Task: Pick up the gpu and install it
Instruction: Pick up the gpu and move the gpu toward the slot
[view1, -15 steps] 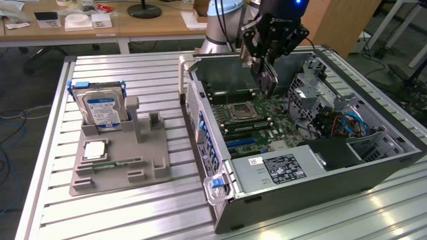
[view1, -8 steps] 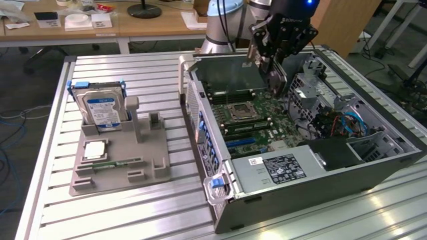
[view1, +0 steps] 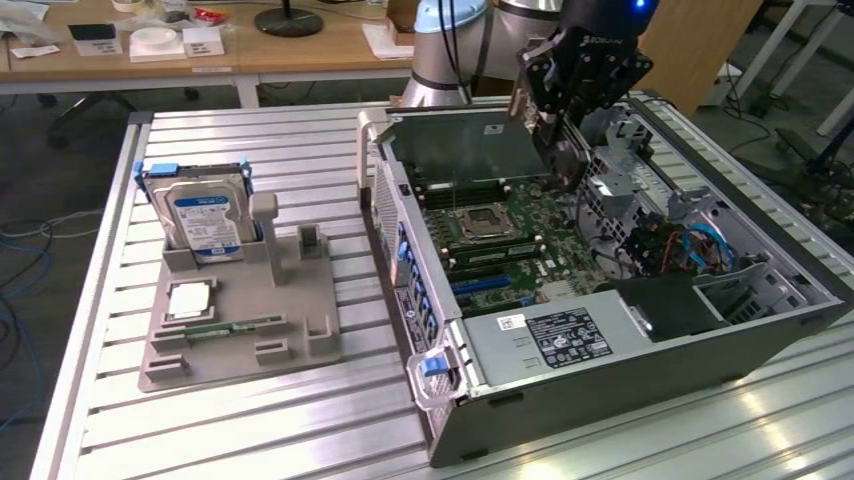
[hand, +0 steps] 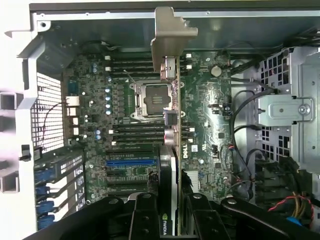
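Claw (hand: 171, 220): clamped on gpu (hand: 171, 122), card edge-down above motherboard (hand: 210, 115) in case (view1: 641, 400). Risk: edge strikes CPU socket (hand: 152, 97). Cause: tilt, slot misalignment.

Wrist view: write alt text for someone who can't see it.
The gripper holds the gpu edge-on over the green motherboard inside an open computer case, with the card's silver end bracket toward a case wall. The CPU socket sits beside the card.

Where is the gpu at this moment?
The gpu is gripped by the tool inside the open computer case, on the exterior view's right, held edge-on over the motherboard close to the CPU socket.
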